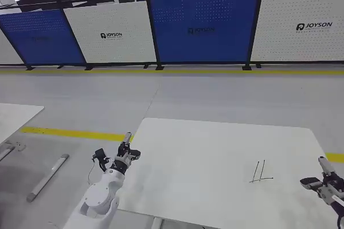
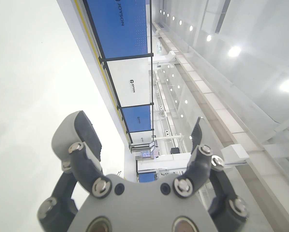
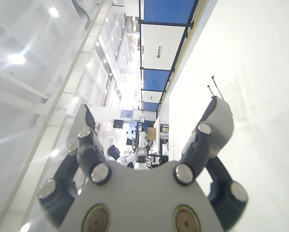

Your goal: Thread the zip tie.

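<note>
Left gripper (image 2: 140, 121), jaws wide, empty, at table (image 1: 206, 149) left edge; right gripper (image 3: 149, 105), jaws wide, empty, at right edge; zip ties (image 1: 261, 172) lie near it

Bright, even light; glaring ceiling lamps (image 2: 234, 51).

Zip ties (image 3: 212, 77) half-hidden (behind right claw (image 3: 150, 103))
</note>
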### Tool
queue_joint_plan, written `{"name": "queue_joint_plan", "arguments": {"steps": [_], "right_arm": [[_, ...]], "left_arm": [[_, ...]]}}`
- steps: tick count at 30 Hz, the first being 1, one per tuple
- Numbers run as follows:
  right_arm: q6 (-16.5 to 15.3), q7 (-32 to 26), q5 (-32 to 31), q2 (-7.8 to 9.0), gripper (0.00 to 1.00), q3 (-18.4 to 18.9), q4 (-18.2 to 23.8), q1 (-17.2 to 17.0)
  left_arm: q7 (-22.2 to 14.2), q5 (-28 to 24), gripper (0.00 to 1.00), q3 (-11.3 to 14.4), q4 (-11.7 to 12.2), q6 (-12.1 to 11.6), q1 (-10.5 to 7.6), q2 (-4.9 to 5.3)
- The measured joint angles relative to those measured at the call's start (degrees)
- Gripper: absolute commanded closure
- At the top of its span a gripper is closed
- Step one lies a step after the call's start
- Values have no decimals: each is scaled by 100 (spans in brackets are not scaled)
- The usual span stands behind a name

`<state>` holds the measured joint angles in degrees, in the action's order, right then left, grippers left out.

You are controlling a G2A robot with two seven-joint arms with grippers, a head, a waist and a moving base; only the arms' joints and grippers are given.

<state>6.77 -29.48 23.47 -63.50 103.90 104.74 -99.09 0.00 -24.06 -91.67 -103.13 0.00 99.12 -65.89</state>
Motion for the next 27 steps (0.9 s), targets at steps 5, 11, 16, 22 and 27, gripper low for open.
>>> {"name": "queue_joint_plan", "arguments": {"steps": [5, 11, 16, 22, 27], "right_arm": [[67, -68, 65, 26, 0, -4, -38, 67], [1119, -2448, -66, 311, 0, 567, -470, 916], [1276, -3826, -641, 514, 0, 413, -1103, 1676], [1271, -4294, -1381, 632, 0, -582, -2259, 2685], [1271, -4347, -1731, 619, 0, -1451, -3073, 3394]], "left_arm": [[0, 0, 0, 0, 0, 0, 0, 0], [0, 0, 0, 0, 0, 0, 0, 0], [0, 0, 0, 0, 0, 0, 0, 0], [0, 0, 0, 0, 0, 0, 0, 0], [0, 0, 0, 0, 0, 0, 0, 0]]}}
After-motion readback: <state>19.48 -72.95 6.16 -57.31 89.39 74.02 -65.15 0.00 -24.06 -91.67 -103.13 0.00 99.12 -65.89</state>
